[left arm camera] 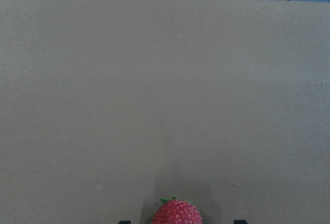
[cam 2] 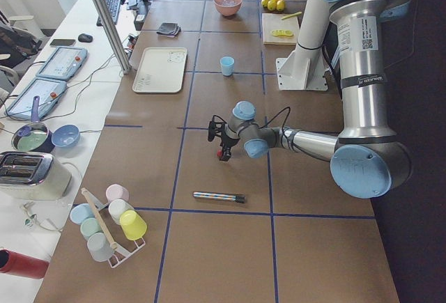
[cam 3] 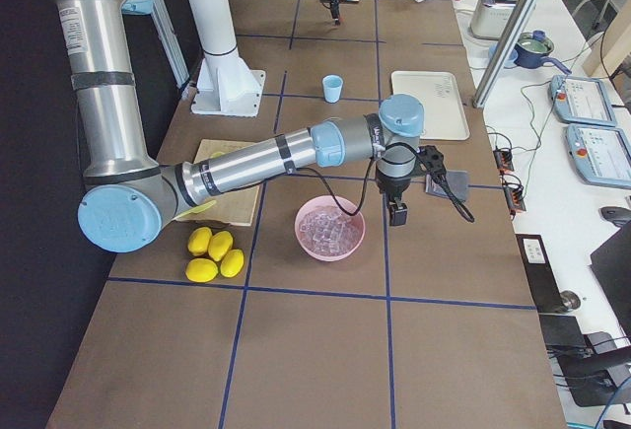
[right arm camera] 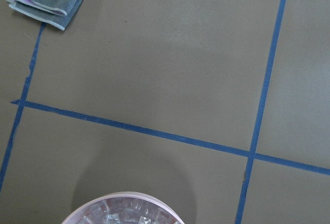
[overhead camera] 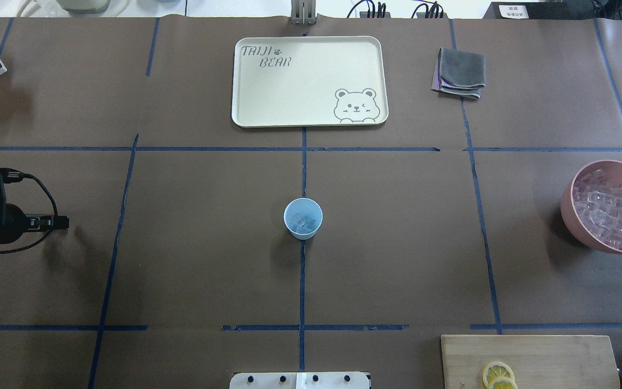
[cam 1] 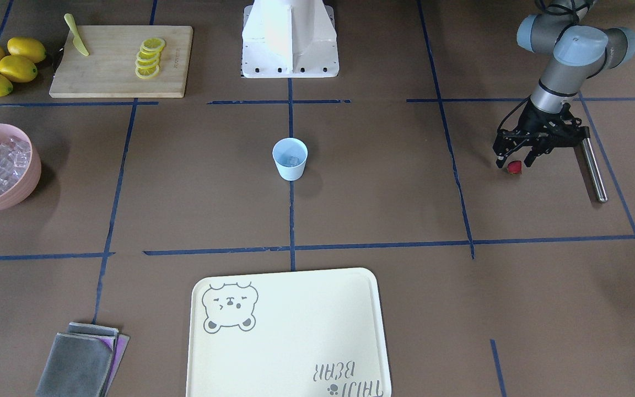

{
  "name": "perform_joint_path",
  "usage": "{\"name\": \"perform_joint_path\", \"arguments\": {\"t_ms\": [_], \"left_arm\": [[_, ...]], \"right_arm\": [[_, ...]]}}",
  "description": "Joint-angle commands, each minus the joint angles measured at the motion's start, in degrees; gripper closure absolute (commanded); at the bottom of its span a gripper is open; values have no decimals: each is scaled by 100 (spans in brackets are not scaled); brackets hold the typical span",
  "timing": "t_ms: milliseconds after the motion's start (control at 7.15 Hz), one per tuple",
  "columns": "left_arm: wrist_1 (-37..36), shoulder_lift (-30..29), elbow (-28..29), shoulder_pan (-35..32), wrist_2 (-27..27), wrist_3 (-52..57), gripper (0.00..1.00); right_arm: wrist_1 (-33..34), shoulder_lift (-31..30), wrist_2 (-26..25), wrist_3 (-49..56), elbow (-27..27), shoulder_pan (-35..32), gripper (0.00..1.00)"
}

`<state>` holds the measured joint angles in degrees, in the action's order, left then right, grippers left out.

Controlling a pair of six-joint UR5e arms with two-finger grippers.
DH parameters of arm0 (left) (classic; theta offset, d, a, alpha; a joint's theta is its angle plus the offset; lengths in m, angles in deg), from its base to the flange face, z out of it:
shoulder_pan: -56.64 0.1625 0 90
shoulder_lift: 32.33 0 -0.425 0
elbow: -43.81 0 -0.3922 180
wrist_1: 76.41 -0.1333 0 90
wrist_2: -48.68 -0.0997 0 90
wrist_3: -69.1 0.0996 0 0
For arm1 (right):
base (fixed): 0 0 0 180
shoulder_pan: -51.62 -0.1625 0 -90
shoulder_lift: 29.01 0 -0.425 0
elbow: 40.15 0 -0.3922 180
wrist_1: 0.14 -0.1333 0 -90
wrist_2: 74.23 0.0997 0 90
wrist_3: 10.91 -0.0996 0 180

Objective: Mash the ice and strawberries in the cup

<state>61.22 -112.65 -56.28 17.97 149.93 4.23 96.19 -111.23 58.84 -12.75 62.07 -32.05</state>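
The pale blue cup [cam 1: 290,160] stands upright at the table's middle, also in the overhead view [overhead camera: 303,219], with a few clear ice cubes [overhead camera: 303,222] inside. One small red strawberry [cam 1: 514,167] lies on the table far to my left. My left gripper [cam 1: 514,163] is open just over it, a finger on each side; the left wrist view shows the strawberry [left arm camera: 176,214] at its bottom edge. My right gripper [cam 3: 397,214] hangs beside the far rim of the pink bowl [cam 3: 330,229]. It is open.
The pink bowl [overhead camera: 570,208] holds many ice cubes. A metal rod [cam 1: 593,170] lies beside the left gripper. A cream tray [cam 1: 290,331], folded grey cloths [cam 1: 80,361], a cutting board [cam 1: 113,71] with lemon slices and a knife, and lemons [cam 1: 6,66] ring the table.
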Motion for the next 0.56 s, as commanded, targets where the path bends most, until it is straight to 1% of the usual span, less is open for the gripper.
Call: {"name": "perform_joint_path", "arguments": {"t_ms": [0, 140, 420], "left_arm": [[0, 7, -1, -17, 0, 0, 51], [0, 16, -1, -17, 0, 0, 56], [9, 42, -36, -52, 0, 0, 71]], "right_arm": [[0, -14, 0, 0, 0, 0, 0], [0, -14, 0, 0, 0, 0, 0], [0, -14, 0, 0, 0, 0, 0]]}}
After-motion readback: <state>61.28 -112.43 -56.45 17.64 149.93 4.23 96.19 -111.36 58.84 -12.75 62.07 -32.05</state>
